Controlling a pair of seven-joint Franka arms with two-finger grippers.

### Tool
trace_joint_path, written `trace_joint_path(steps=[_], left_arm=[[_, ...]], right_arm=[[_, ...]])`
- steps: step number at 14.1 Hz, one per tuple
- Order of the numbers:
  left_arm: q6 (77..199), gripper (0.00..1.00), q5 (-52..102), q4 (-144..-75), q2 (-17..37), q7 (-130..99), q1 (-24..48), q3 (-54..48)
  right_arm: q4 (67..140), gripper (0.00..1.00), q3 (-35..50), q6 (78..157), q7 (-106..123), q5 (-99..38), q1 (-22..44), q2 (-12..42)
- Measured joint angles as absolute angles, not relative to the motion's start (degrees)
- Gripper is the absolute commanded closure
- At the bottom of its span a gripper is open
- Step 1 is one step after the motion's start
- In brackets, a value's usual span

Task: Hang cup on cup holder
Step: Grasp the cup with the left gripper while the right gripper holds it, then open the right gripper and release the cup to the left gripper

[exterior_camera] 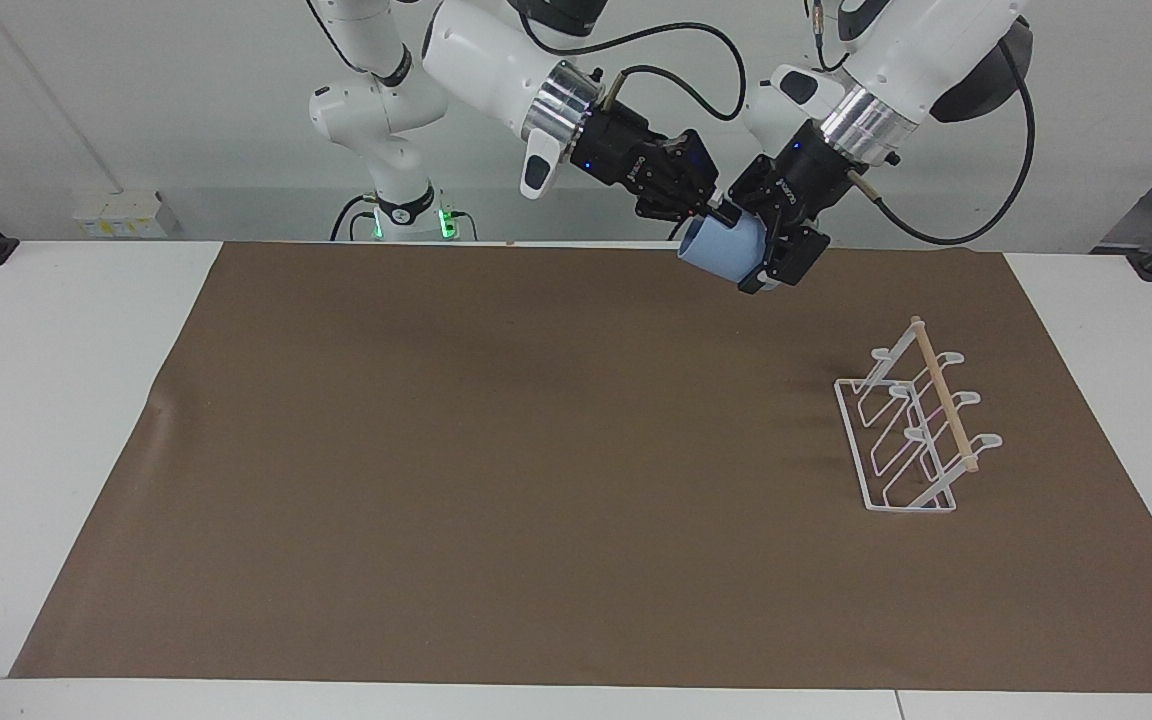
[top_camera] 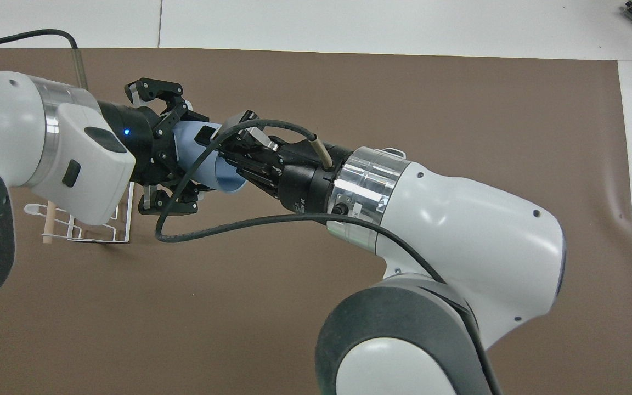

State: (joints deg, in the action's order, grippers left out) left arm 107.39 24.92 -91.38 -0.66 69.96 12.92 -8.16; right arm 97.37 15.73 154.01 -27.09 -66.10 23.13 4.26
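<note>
The small light-blue plastic cup hangs in the air over the brown mat, well in from the robots' edge of it. The right gripper pinches its rim, fingers pressed together on the wall. The left gripper surrounds its narrower base; whether that gripper grips it cannot be told. The white wire cup holder with its wooden dowel stands on the mat toward the left arm's end.

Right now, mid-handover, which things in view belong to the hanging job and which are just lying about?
In the job:
- cup, held up between both grippers
- cup holder
- right gripper, at the cup's rim
- left gripper, around the cup's body

Lying about:
- brown mat
- table
</note>
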Motion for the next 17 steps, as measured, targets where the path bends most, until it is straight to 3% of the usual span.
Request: trace_joint_path(steps=[17], left_arm=[[105.92,1.0,24.95,-91.85,-0.97,69.95,12.34,-8.2]], right_arm=[[97.61,1.0,15.95,153.93,-27.59,-66.11,23.34,4.4]])
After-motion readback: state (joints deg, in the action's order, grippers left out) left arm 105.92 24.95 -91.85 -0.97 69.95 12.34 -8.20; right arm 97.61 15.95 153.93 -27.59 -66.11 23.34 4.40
